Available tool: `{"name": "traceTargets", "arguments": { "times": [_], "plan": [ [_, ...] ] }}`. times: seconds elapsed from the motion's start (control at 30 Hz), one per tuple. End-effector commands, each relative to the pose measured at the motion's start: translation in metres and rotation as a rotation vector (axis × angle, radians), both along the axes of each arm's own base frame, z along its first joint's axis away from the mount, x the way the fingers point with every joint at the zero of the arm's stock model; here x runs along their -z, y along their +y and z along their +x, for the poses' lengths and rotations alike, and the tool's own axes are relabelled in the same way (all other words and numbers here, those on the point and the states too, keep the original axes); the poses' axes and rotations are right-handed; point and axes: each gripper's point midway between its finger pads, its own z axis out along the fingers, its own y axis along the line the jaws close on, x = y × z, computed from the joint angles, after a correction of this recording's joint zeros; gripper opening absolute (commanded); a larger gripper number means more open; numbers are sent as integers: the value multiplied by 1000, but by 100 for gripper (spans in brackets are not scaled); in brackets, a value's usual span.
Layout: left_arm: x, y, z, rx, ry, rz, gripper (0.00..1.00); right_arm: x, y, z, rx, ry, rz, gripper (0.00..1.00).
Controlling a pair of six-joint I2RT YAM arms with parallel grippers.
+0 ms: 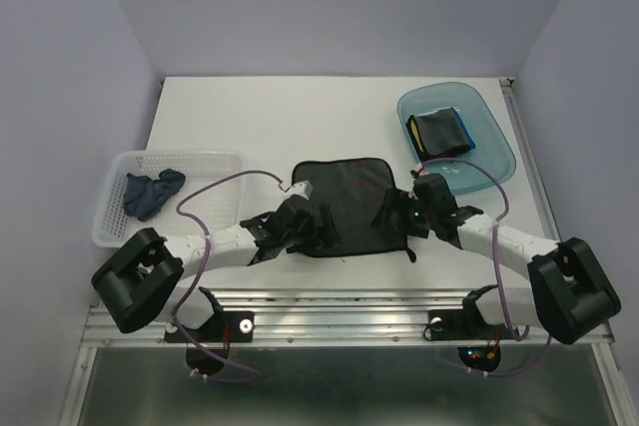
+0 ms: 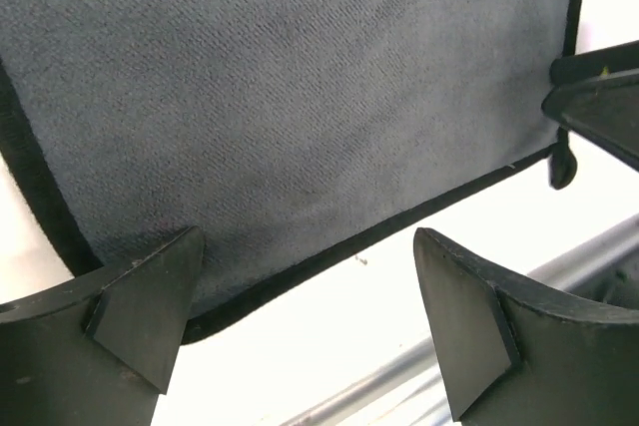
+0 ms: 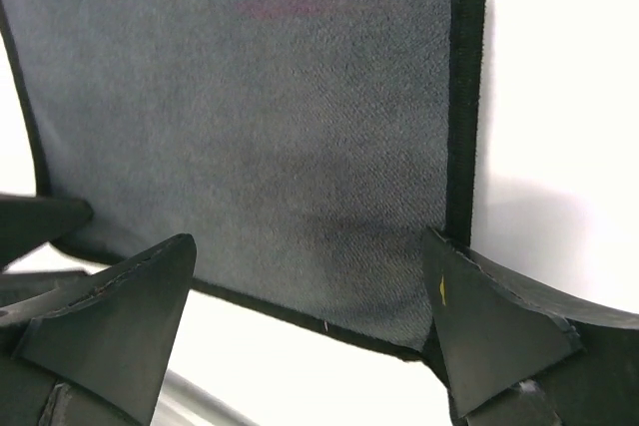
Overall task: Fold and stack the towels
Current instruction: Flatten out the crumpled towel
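A dark navy towel [image 1: 344,197] with black edging lies spread flat in the middle of the table. My left gripper [image 1: 321,229] hangs open over its near left corner, one finger [image 2: 150,301] above the cloth [image 2: 300,97] and the other above bare table. My right gripper [image 1: 391,214] stands open at the near right corner, its right finger [image 3: 489,326] at the black hem of the towel [image 3: 280,127]. Neither holds anything. A folded dark towel [image 1: 439,132] lies in the teal tray. A crumpled blue-grey towel [image 1: 150,192] sits in the white basket.
The translucent teal tray [image 1: 494,152] stands at the back right and the white mesh basket [image 1: 112,218] at the left. A metal rail [image 1: 329,301] runs along the table's near edge, just on the near side of both grippers. White walls close in the table's sides and back.
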Motion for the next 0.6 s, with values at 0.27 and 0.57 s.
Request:
{"name": "traceTargets", "arguments": {
  "times": [0.27,0.57],
  "plan": [
    [-95,11,38,-39,-310,46,99,-77,-15,0,18,-162,-7,100],
    [-123,34,140,29,-492,321,99,-122,13,30,-92,-264,46,100]
  ]
}}
